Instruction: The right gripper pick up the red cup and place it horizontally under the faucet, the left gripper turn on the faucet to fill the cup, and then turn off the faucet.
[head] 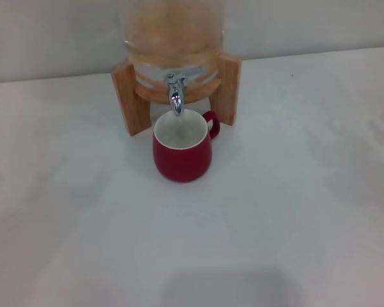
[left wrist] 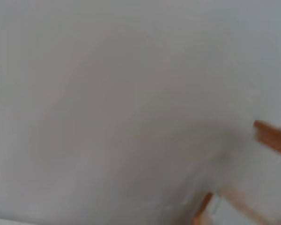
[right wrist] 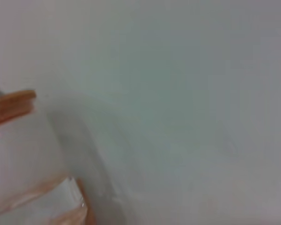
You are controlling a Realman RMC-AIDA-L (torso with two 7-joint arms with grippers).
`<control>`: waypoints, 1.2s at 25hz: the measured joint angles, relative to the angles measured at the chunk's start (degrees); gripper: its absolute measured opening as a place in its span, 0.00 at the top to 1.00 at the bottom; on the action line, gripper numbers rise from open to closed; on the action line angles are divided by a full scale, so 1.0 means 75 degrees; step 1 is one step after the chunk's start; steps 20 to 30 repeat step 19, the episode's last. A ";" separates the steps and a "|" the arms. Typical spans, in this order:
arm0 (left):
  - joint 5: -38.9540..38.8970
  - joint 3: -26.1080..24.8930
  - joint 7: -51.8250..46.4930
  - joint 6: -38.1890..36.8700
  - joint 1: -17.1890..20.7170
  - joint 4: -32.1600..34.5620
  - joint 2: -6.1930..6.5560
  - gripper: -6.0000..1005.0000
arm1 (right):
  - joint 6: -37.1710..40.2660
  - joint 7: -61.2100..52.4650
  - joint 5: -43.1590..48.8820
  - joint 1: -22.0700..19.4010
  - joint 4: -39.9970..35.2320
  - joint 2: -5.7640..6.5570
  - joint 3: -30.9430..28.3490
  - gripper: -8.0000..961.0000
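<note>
I am seeing the red cup (head: 181, 151) standing upright on the table (head: 294, 211) directly under the faucet (head: 176, 96), so filling is remaining, and neither claw is showing.

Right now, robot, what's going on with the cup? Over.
Both grippers out of view. Red cup upright on table, right under faucet, handle to the robot's right. Nothing in the way.

Glossy dark red ceramic cup (head: 181, 155) with matt off-white interior; polished chrome metal faucet (head: 176, 96); clear glass dispenser jar (head: 173, 32); smooth light wooden stand (head: 129, 96); matt white tabletop (head: 294, 211).
</note>
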State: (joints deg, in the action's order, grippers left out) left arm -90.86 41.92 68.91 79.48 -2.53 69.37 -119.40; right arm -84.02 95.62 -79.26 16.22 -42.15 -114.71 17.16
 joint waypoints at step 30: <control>-0.0974 -0.1509 0.3401 0.2006 -0.0357 -0.3327 0.0048 0.19 | -0.0433 0.0997 -0.0075 -0.0001 0.0484 0.0004 0.0682 0.45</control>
